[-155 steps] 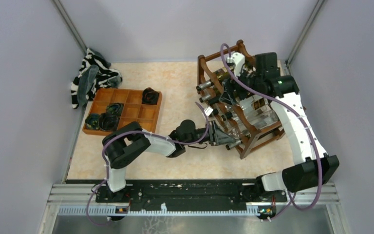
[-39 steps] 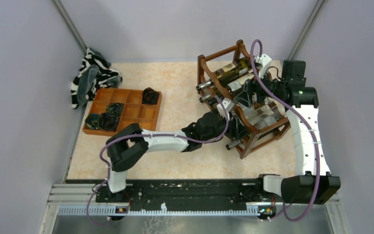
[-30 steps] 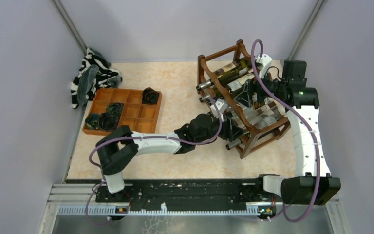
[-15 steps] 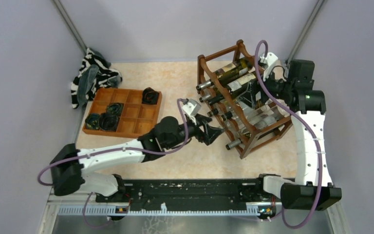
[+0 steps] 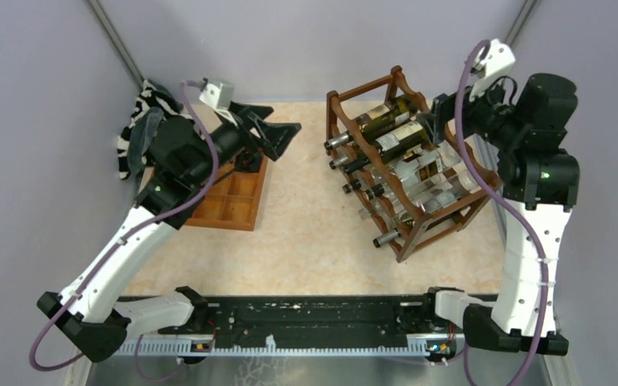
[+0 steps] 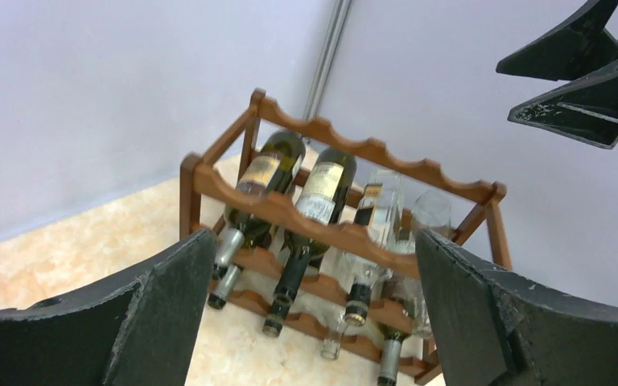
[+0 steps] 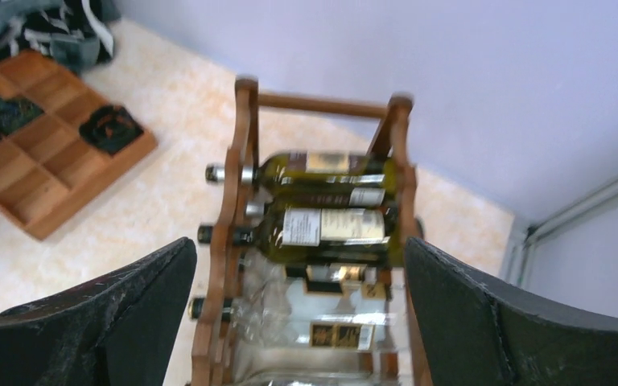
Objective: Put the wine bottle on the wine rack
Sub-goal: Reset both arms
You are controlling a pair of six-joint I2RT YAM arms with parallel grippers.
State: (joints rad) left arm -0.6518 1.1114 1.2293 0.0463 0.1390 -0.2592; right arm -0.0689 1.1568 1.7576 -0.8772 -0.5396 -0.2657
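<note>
The dark reddish-brown wine rack (image 5: pixel 406 240) stands at the back right of the table, with several bottles lying in it. Two green wine bottles (image 5: pixel 388 117) rest on the top tier and clear ones (image 5: pixel 428 174) sit beside them. My left gripper (image 5: pixel 288 138) hangs open and empty high above the orange tray, well left of the rack. In the left wrist view the left gripper (image 6: pixel 314 241) frames the rack (image 6: pixel 286 211) from afar. My right gripper (image 5: pixel 444 121) is open and empty, raised above the rack's back end. The right wrist view shows that gripper (image 7: pixel 298 249) looking down on the rack (image 7: pixel 322 104).
A flat orange-brown compartment tray (image 5: pixel 237 201) with dark rolled items lies at the left, also seen in the right wrist view as the tray (image 7: pixel 56 157). A black-and-white striped cloth (image 5: pixel 149 112) is bunched in the back left corner. Grey walls close in on three sides.
Both arms have pulled away from the rack and lifted. The left arm swung far back-left over the tray. Both grippers opened wider, and the bottles stay in the rack.
</note>
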